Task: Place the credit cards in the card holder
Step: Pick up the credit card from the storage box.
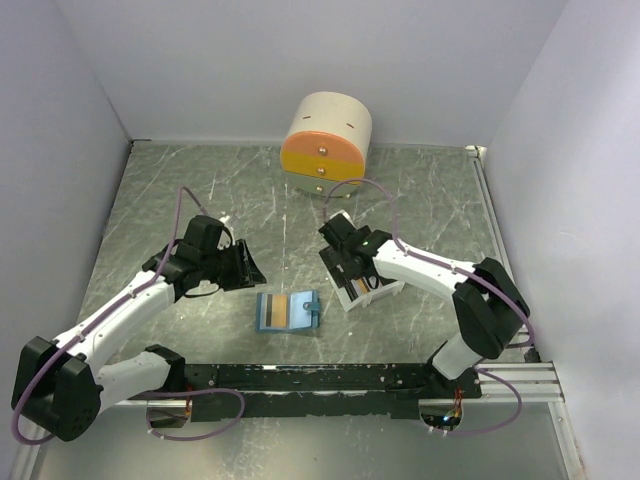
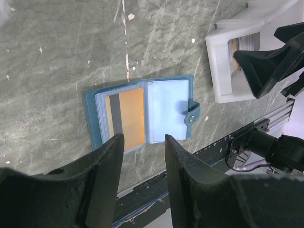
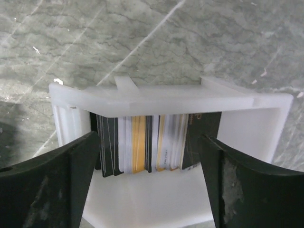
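Squarely between spread fingers of the right tool [image 3: 147, 142]; credit cards [image 3: 137, 145], upright.

Table: grey-green marbled top [image 1: 200, 190] with pale veins and small white flecks, closed in by plain white walls on the left, far and right sides
Card holder: light-blue wallet [image 1: 288, 312] lying flat and open on the near half, close to the middle, clear sleeves facing up, darker blue tab on its right edge
Tray: shallow white tray [image 1: 390, 291] just right of the card holder, not touching it, set askew to the table edges
Drawer box: round cream box [image 1: 326, 145] with orange and yellow fronts, against the far wall, well apart from the others
Rail: dark mounting rail [image 1: 320, 378] along the near edge
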Controlling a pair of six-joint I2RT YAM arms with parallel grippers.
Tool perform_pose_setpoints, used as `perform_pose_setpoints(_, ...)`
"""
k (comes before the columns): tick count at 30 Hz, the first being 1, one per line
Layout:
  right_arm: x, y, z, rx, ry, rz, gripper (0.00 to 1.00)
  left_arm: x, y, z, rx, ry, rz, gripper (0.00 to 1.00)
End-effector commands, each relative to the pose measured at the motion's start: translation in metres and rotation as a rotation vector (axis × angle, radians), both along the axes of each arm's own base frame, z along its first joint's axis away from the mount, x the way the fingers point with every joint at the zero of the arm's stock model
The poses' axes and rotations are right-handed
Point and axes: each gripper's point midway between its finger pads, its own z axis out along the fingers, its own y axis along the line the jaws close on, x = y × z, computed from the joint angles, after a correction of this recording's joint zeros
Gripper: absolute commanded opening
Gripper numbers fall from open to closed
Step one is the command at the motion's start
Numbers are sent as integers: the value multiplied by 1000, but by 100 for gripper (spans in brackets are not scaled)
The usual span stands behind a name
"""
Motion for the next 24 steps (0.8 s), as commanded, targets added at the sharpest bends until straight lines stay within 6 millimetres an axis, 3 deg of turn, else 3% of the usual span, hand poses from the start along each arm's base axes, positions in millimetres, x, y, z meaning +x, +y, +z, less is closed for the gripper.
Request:
perform_pose_setpoints(1,-5,2,-22,-24,42,70,88,3,-8,12,-33,-19,-24,50)
perform_pose_setpoints(5,-4,-4,-30,-55,42,55,100,4,-7,13,-27,-19,-17,50)
perform_pose_setpoints(13,1,-16,-39,-148,37,17,92,1,-8,9,-35,-8,-11,50)
perform_pose_setpoints(18,10,-38,-18,-264,-83,-82,89,-1,-6,7,-32,-7,-7,50)
perform_pose_setpoints(24,21,-41,5,-264,-168,-89,82,-2,-6,6,-35,-3,-7,50)
